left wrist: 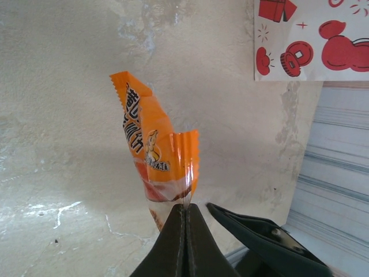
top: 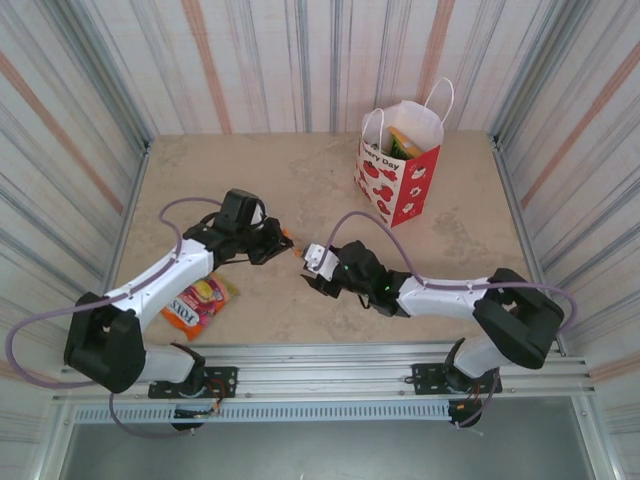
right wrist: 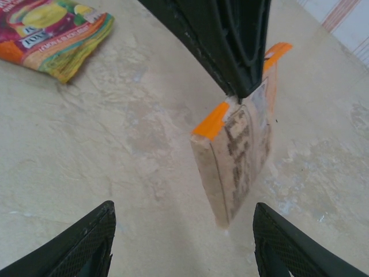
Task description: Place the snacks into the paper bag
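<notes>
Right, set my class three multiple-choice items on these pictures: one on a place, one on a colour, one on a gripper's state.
1. Where does the paper bag stand? A) far right of the table B) beside the left arm's base C) on the near rail
2. What colour is the small packet in the left gripper? A) blue B) orange C) black
3. The right gripper is: A) shut on the packet B) shut on nothing C) open
Key: 1 A, the top view shows it far right; 2 B, the left wrist view shows orange; 3 C, its fingers stand wide apart.
</notes>
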You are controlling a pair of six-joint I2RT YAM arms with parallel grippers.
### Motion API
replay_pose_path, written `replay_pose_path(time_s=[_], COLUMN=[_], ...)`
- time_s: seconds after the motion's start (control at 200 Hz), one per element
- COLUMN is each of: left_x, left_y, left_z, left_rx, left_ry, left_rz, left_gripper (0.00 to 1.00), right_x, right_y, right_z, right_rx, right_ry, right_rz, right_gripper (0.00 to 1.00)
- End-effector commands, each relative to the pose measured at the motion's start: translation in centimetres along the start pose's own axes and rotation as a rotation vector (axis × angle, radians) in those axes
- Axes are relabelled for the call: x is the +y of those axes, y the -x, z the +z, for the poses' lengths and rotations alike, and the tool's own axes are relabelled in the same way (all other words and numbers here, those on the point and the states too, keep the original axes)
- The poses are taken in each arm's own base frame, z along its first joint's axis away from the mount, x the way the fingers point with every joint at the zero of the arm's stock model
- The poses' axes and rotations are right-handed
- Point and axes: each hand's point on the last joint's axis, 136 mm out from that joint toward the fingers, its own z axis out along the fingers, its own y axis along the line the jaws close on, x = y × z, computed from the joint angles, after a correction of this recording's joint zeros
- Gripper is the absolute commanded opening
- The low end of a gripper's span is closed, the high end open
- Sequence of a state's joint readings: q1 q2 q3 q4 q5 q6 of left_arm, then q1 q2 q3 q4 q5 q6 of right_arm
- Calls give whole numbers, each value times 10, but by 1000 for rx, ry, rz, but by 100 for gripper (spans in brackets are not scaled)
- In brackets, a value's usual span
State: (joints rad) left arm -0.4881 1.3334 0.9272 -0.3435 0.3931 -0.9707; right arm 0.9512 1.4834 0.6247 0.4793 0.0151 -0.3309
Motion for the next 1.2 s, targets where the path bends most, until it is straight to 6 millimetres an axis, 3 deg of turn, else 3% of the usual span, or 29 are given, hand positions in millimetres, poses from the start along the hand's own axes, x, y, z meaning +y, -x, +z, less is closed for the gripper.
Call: replay_pose_path(time_s=[0.0, 0.381, 0.797, 0.912, 1.082, 1.197], left_x=[-7, -3, -1, 1, 5, 12], left_y=[-5, -10, -8, -6, -2, 6], left_z=[-6, -10, -11, -9, -6, -4], left_rx=[-10, -18, -38, -45, -61, -93], left_ry=[-35, -43, -36, -25, -4, 32], left_rz=[-7, -26, -37, -32, -14, 4], left_gripper=[0, 0, 0, 0, 17, 43], right_x=[-14, -13, -12, -10, -10, -8], right_y=[19, 30, 30, 25, 13, 3], right_z=[10, 36, 37, 34, 25, 16], right_rx=[-49, -99, -117, -106, -84, -59], right_ry=[-94, -178, -242, -236, -238, -232], right_rz=[-30, -37, -47, -42, -5, 37], right_gripper=[64, 58, 21, 16, 12, 10])
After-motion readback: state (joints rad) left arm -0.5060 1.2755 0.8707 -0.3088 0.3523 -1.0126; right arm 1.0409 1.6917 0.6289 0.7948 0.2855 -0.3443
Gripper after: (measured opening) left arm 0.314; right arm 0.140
